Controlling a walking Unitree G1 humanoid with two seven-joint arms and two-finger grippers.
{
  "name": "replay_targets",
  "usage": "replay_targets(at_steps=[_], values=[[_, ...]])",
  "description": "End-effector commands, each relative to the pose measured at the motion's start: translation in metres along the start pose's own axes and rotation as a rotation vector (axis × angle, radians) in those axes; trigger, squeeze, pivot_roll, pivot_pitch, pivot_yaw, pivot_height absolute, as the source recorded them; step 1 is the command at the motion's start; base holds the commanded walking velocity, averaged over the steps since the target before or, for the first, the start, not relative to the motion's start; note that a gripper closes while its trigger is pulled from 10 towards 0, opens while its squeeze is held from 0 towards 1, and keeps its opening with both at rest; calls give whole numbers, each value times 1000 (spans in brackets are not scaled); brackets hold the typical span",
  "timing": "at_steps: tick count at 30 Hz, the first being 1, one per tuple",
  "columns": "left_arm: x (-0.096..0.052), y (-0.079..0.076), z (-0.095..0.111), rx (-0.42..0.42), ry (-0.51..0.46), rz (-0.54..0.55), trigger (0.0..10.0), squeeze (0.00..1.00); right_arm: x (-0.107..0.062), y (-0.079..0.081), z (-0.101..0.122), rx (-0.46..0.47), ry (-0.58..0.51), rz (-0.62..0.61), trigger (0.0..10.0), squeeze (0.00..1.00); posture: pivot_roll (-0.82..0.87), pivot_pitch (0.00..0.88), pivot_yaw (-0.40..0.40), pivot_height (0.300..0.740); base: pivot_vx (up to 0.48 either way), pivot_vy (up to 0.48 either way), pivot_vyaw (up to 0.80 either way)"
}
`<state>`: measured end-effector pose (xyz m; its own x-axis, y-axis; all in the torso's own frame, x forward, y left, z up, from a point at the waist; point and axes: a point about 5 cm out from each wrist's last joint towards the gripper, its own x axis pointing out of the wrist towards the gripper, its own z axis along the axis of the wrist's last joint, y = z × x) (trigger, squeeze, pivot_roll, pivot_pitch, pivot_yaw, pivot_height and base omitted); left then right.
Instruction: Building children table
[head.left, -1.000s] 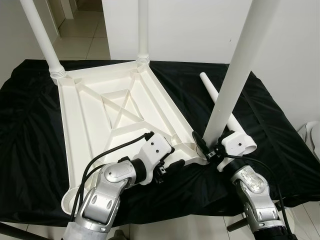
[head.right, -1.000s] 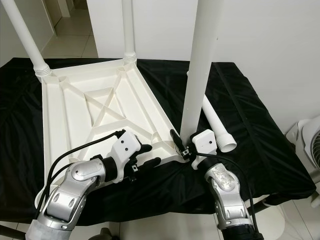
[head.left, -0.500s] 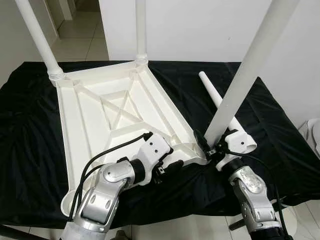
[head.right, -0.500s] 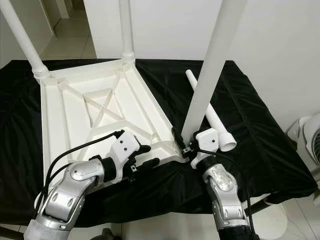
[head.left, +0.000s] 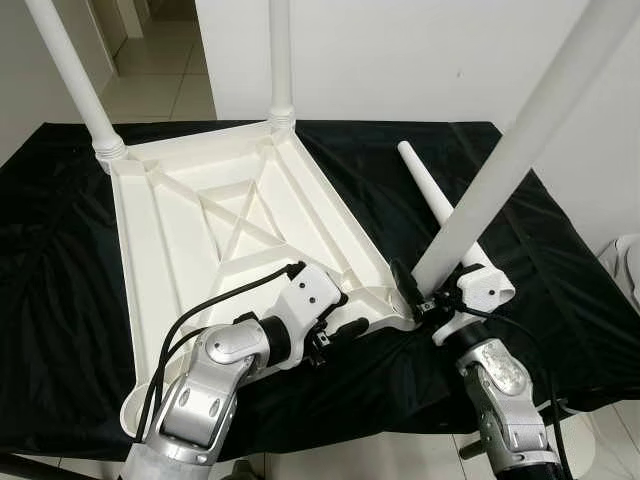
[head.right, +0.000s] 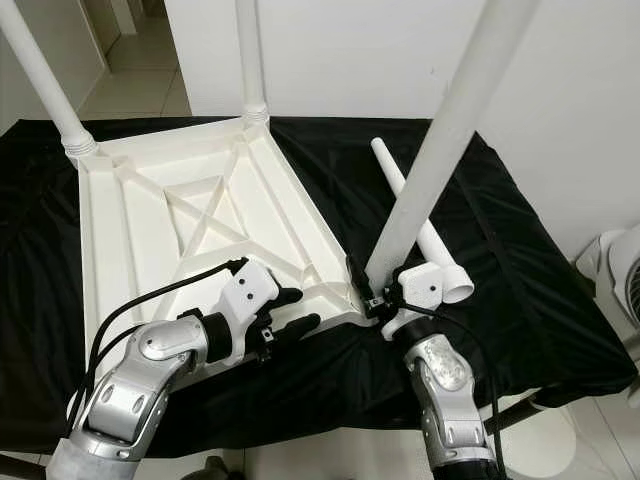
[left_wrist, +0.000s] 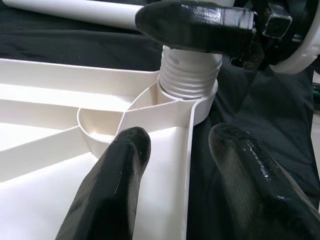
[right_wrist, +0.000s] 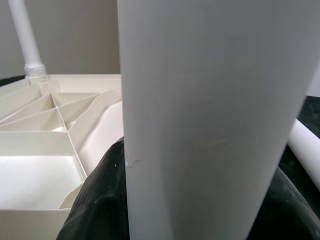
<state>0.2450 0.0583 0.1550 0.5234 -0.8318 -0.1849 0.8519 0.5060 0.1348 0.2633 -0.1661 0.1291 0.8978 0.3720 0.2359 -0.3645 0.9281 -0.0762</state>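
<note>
We see a black cloth (head.left: 60, 290) covering the desk, creased and hanging over its near edge. Behind the desk's far edge stands a white wall (head.left: 400, 60), with pale tiled floor (head.left: 170, 80) beyond the far left corner. A white fan (head.right: 622, 290) sits off the right edge.

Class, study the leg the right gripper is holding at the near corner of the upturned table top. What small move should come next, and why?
Probably tip the leg upright over the socket. It leans away to the right, unlike the two far legs, though its threaded end sits in the socket. The right gripper is clamped on its base; the left gripper is open over the top's rim, so straightening should let the threads seat.
</note>
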Motion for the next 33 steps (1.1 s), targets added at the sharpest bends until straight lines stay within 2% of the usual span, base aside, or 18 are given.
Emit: replay_targets(at_steps=[1,6,10,15,21,28,32,33], values=[[-1,4,1,2,7,75,10000,0,-9,-1,-19,51,94,-37,10000,0,92,74,35,740,0,0,0],[-3,5,1,3,8,81,10000,0,-5,0,-21,53,114,-42,10000,0,92,73,35,740,0,0,0],[-3,5,2,3,8,82,10000,0,-6,-1,-27,101,161,-50,10000,0,94,74,35,740,0,0,0],[-4,4,2,-1,7,82,10000,0,-7,-3,-36,13,266,-50,10000,0,94,83,35,740,0,0,0],[-4,3,3,-5,6,81,10000,0,-6,-5,-42,-14,345,-23,10000,0,93,88,34,740,0,0,0],[-4,3,3,-6,5,83,10000,0,-5,-6,-44,-22,362,-11,10000,0,95,89,31,740,0,0,0],[-4,3,3,-7,6,85,10000,0,-4,-5,-43,-44,349,10,10000,0,97,93,31,740,0,0,0],[-4,3,3,-8,7,86,10000,0,-4,-2,-39,-78,313,37,10000,0,98,95,30,740,0,0,0]])
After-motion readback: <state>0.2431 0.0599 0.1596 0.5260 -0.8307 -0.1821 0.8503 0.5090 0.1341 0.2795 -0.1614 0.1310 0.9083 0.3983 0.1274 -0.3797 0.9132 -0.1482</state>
